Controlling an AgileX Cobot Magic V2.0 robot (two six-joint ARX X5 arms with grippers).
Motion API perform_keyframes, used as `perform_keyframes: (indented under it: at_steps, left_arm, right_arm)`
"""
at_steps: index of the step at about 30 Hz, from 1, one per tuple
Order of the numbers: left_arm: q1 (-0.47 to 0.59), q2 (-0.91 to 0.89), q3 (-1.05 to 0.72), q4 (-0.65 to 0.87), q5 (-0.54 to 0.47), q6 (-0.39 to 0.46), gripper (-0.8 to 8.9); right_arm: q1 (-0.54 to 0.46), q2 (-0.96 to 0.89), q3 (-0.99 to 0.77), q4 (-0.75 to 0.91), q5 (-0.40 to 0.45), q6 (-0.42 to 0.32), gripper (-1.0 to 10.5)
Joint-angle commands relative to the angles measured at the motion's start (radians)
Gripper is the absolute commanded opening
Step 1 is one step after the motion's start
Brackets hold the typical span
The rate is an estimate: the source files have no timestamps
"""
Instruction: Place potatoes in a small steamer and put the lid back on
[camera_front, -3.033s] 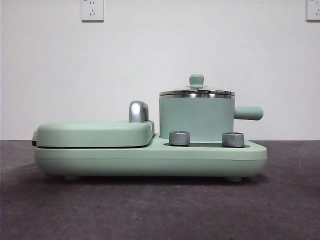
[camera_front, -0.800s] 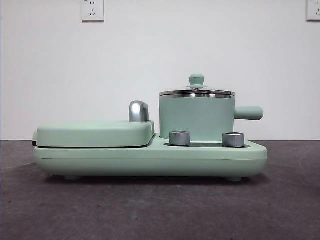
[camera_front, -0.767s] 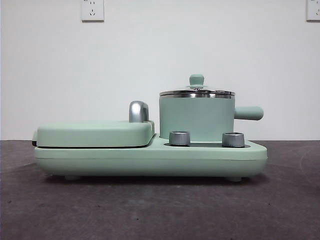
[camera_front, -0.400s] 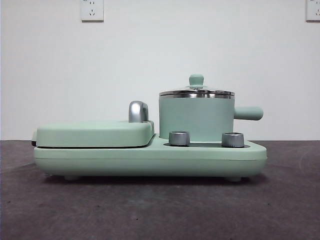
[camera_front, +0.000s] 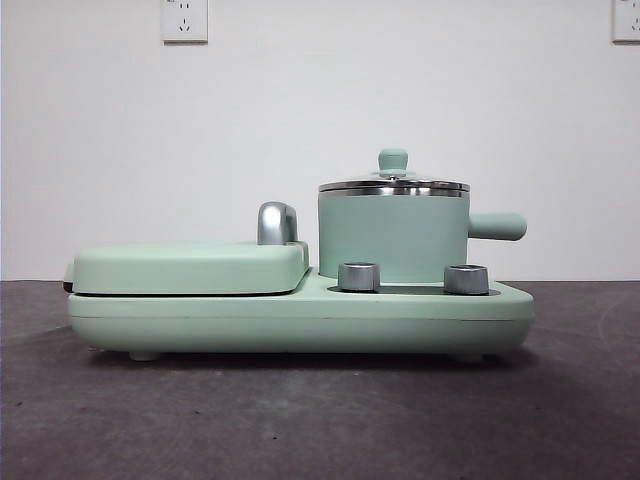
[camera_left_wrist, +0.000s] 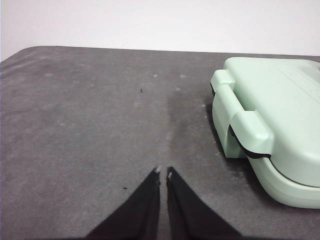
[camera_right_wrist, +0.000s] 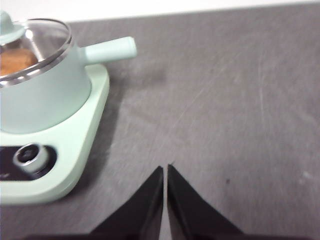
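Note:
The mint-green small steamer (camera_front: 392, 238) stands on the right half of the green appliance base (camera_front: 300, 318), side handle pointing right. Its glass lid (camera_front: 393, 184) with the green knob sits on the steel rim. In the right wrist view an orange-brown potato (camera_right_wrist: 16, 60) shows through the lid (camera_right_wrist: 40, 42), inside the steamer (camera_right_wrist: 47, 95). My right gripper (camera_right_wrist: 165, 168) is shut and empty over bare table, apart from the steamer on its handle side. My left gripper (camera_left_wrist: 163, 172) is shut and empty over bare table beside the griddle end of the appliance.
The flat mint-green griddle cover (camera_front: 190, 265) with its chrome handle (camera_front: 276, 222) takes up the base's left half, also seen as the griddle (camera_left_wrist: 272, 125) in the left wrist view. Two steel knobs (camera_front: 359, 276) face front. Dark grey table (camera_front: 320, 420) spreads around.

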Motion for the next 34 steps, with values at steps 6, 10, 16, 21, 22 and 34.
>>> perform_keyframes:
  at_steps: [6,10,16,21,22,34]
  left_arm:
    - [0.001,-0.002,-0.020,-0.005,0.002,0.006,0.26]
    - [0.001,-0.002,-0.020,-0.005,0.002,0.006,0.26]
    - [0.001,-0.002,-0.020,-0.005,0.002,0.006,0.26]
    - [0.001,-0.002,-0.020,-0.005,0.002,0.006,0.26]
    - [0.001,-0.002,-0.020,-0.005,0.002,0.006,0.26]
    - [0.001,-0.002,-0.020,-0.005,0.002,0.006,0.26]
  right_arm:
    - [-0.018,-0.175,-0.246,0.262,0.032,-0.072,0.1]
    - [-0.018,-0.207,-0.312,0.286,0.052,-0.086,0.1]
    - [-0.018,-0.235,-0.364,0.285,0.094,-0.082,0.1]
    - [-0.013,-0.264,-0.378,0.269,0.097,-0.079,0.1]
    - [-0.013,-0.268,-0.378,0.269,0.099,-0.080,0.1]
    - [-0.014,-0.272,-0.378,0.278,0.097,-0.079,0.1]
